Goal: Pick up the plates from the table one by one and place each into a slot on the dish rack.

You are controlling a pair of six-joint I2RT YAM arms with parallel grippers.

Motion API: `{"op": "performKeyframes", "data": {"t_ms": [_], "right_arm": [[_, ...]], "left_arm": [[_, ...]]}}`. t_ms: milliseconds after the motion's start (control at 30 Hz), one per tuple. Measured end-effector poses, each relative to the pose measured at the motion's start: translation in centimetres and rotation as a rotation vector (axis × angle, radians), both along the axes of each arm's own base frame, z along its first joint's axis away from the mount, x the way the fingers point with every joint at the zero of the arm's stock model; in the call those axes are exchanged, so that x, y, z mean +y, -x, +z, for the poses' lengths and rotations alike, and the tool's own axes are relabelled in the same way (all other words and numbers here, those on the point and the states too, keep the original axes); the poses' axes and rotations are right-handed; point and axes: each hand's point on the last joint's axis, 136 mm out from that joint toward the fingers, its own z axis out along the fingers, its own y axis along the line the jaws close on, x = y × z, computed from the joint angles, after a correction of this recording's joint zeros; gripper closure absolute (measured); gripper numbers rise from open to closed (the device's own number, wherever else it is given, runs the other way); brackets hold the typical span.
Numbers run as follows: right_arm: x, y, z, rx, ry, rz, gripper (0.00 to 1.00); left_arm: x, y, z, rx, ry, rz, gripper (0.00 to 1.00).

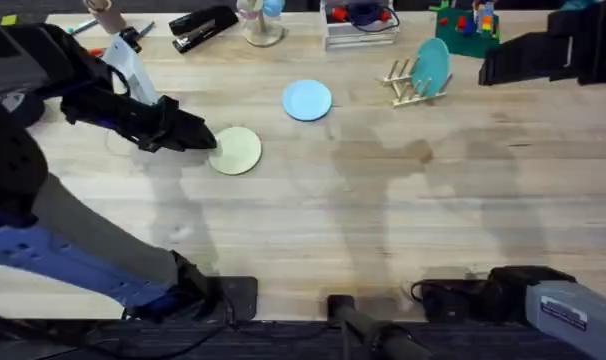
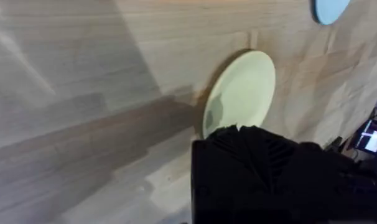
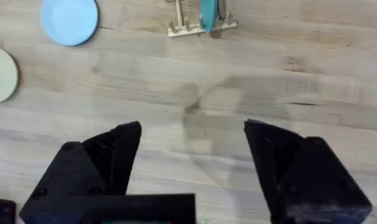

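Where the left tool meets the cream-yellow plate, it is clenched. In the left wrist view the near edge of that plate is covered by the black tool housing, and the plate seems to lie flat on the surface; contact cannot be confirmed. The right tool is seen released, its two black fingers spread wide with nothing between them, high over bare planks near the right base.

Beyond the left tool, the light blue plate lies flat on the surface, well apart from the cream one, round and plain. Farther right, the dish rack of pale wooden pegs stands near the far edge, and a teal plate is held upright in one of its slots; which slot cannot be made out. The objects along the far edge are cut off.
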Motion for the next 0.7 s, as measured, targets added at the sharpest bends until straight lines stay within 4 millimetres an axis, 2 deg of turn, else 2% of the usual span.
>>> {"op": "performKeyframes", "data": {"t_ms": [200,300,500,700], "right_arm": [[0.0,0.0,0.0,0.0,0.0,0.0,0.007],[0.0,0.0,0.0,0.0,0.0,0.0,0.007],[1.6,0.1,0.2,-0.002,-0.079,0.049,0.007],[3.7,-0.7,0.8,-0.019,-0.184,0.103,0.007]], "left_arm": [[0.2,-0.5,-2.2,0.023,0.01,0.0,0.96],[0.1,-0.8,-2.6,0.022,0.041,0.014,0.96],[-0.8,-1.8,-3.0,0.023,0.161,0.053,0.959],[-0.9,-1.9,-3.1,0.019,0.172,0.058,0.959]]}}
